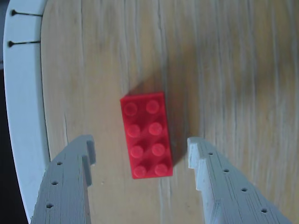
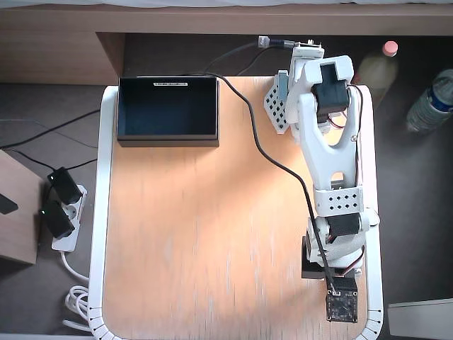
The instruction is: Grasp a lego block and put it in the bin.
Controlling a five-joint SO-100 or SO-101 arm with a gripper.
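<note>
In the wrist view the red lego block point(image 1: 145, 135) lies flat on the wooden table, studs up, long side pointing away from me. My gripper point(image 1: 141, 142) is open, with one grey finger point(image 1: 70, 182) left of the block and the other to its right, neither touching it. In the overhead view the block is hidden under my white arm point(image 2: 327, 142), which reaches to the table's near right corner. The dark navy bin point(image 2: 167, 137) stands at the table's far left edge and holds nothing that I can see.
The table's white rim point(image 1: 23, 116) runs close along the left of the wrist view. A black cable point(image 2: 269, 156) crosses the table to the wrist camera. Two bottles point(image 2: 375, 67) stand off the table at the far right. A power strip point(image 2: 60, 212) lies on the floor at the left.
</note>
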